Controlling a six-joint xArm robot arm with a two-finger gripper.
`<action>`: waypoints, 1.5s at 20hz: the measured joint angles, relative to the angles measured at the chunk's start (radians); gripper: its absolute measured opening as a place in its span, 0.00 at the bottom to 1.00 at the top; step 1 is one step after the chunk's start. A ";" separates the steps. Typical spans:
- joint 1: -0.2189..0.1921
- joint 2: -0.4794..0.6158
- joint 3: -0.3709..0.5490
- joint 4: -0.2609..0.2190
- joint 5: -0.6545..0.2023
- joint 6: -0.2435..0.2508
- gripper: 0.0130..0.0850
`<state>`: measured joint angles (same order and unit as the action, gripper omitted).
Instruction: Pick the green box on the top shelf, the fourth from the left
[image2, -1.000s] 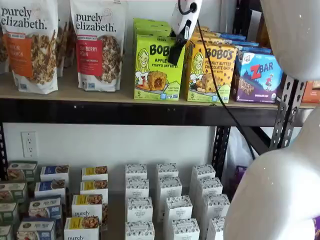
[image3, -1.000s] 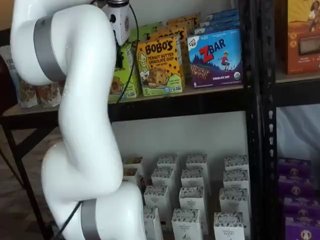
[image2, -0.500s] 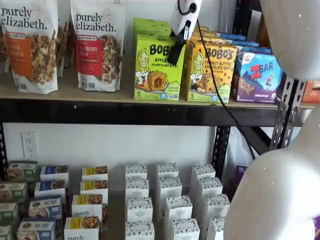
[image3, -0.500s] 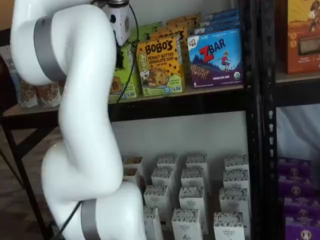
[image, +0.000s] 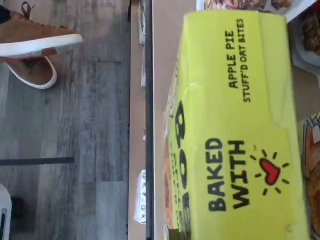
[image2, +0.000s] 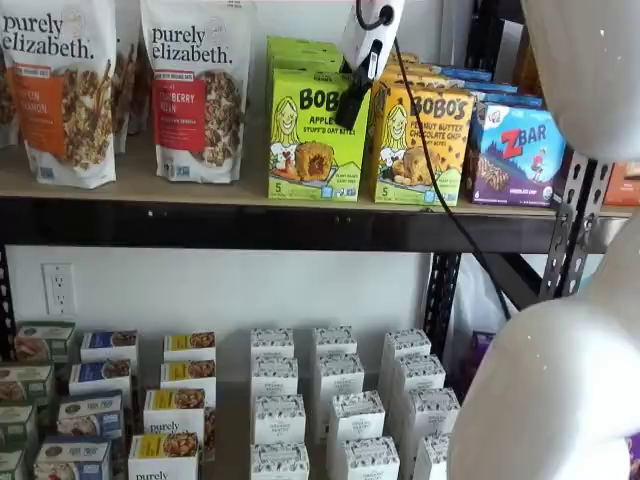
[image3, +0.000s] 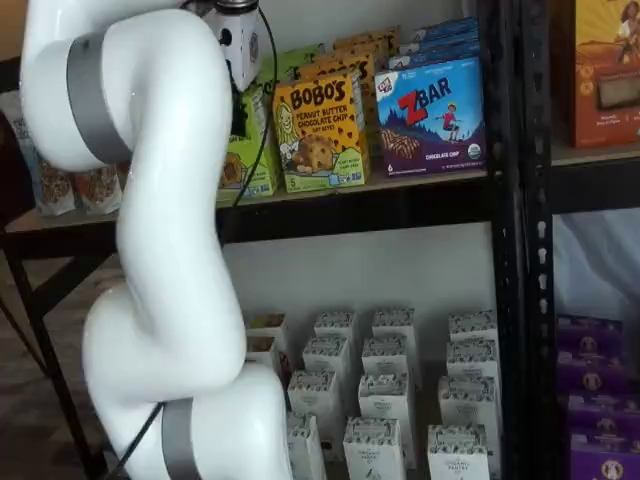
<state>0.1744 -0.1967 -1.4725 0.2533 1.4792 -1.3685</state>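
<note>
The green box (image2: 310, 150) stands upright at the front of the top shelf (image2: 200, 190), reading "BOBO'S Apple Pie Stuff'd Oat Bites", with more green boxes behind it. My gripper (image2: 350, 105) comes down from above at the box's upper right corner. Only one black finger shows in front of the box, side-on, so the jaw state is unclear. In a shelf view the gripper (image3: 238, 115) hangs by the green box (image3: 255, 160), half hidden behind my arm. The wrist view is filled by the green box (image: 235, 125) seen from above, close up.
An orange-yellow Bobo's box (image2: 420, 145) stands close on the right, then a blue ZBar box (image2: 518, 155). Granola bags (image2: 195, 90) stand to the left. Small boxes (image2: 330, 400) fill the lower shelf. My white arm (image3: 160, 250) blocks much of one view. Brown shoes (image: 35, 40) rest on the floor.
</note>
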 joint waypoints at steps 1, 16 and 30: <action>-0.001 -0.001 0.000 0.001 0.000 0.000 0.33; -0.001 0.003 -0.011 -0.001 0.023 0.000 0.06; -0.003 0.002 -0.061 0.024 0.106 0.013 0.06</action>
<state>0.1713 -0.1947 -1.5339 0.2776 1.5849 -1.3555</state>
